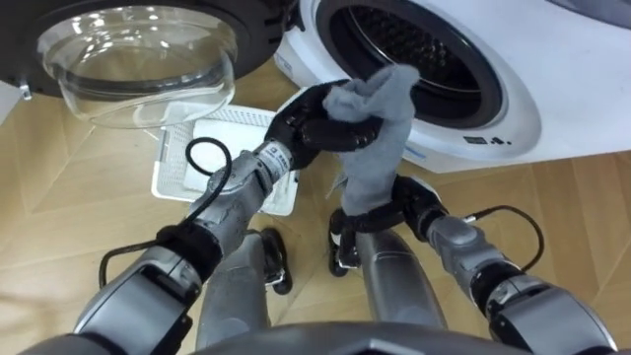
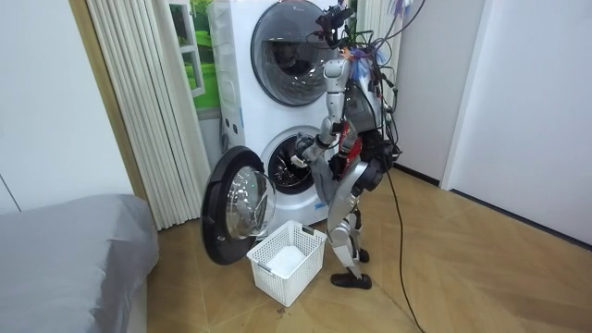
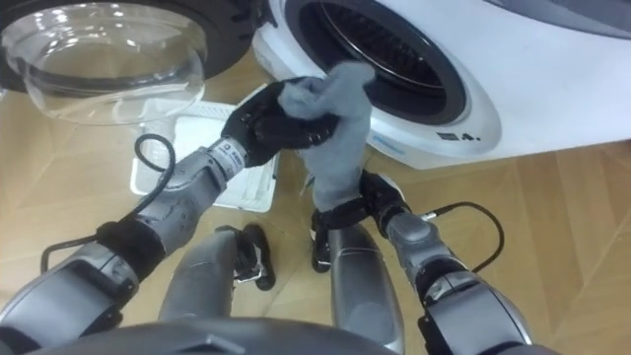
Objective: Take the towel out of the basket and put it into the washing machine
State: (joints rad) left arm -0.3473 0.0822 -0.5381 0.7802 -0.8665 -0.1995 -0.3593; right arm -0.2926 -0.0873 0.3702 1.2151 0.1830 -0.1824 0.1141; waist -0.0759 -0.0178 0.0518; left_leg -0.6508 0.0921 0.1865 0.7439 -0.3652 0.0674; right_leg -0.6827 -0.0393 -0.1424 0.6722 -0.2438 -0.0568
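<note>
Wooden floor, a white mesh basket on it beside the front-loading washing machine

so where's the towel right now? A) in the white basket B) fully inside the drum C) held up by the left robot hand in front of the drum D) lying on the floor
C: the grey towel hangs outside the drum, the left robot hand gripping its top and the right robot hand open by its lower end.

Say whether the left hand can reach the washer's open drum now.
Probably yes: the left hand, shut on the grey towel, is just before the drum opening, with the door swung aside.
</note>
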